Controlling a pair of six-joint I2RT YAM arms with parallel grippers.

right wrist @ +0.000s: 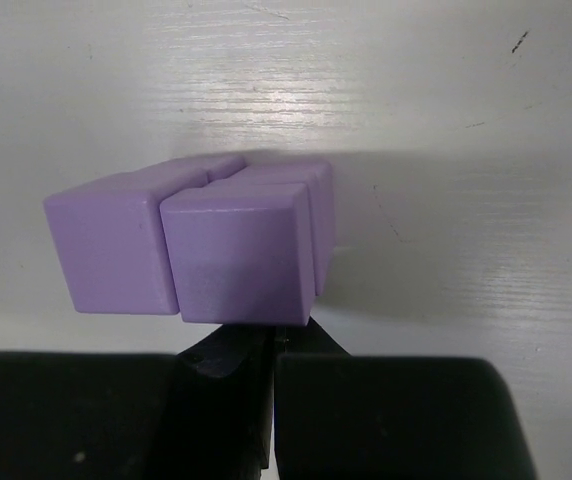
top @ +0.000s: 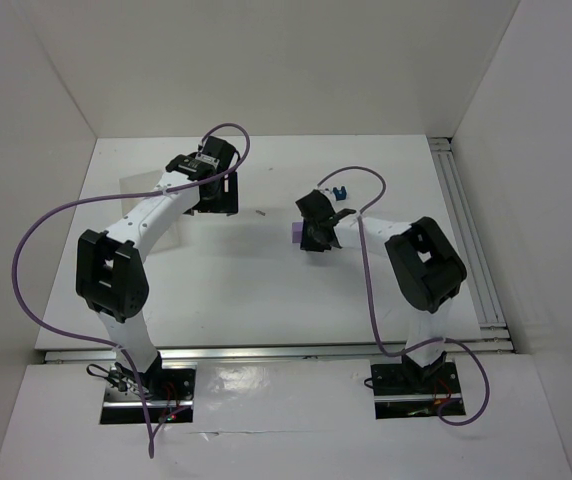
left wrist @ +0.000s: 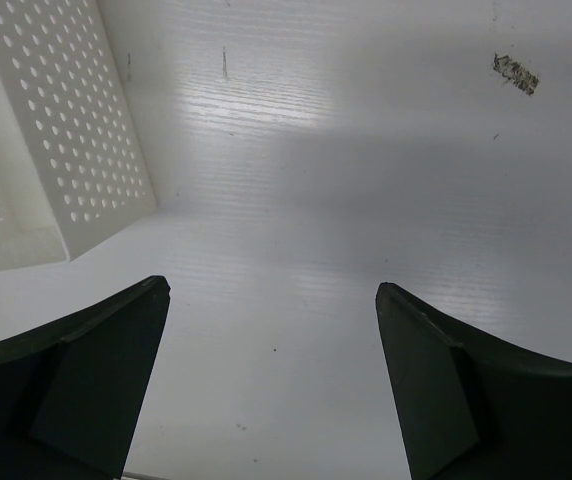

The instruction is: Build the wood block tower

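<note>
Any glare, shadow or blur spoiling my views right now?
Top external: glare on the glossy near ledge. Left wrist: a soft shadow band crosses the table; left gripper dark. Right wrist: purple blocks sharp, right gripper featureless black, sheen behind them.

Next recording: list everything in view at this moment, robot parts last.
purple blocks: at least two, light purple, pressed together on the table just ahead of the right gripper; seams hint at more behind.
blue block: one, dark blue, on the table beyond the right gripper.
tray: one, white, perforated, left of the left gripper.
scrap: one, dark, on the table.
table: one, white.
cables: two, purple, one per arm.
left gripper: black, open, over bare table.
right gripper: black, shut.
</note>
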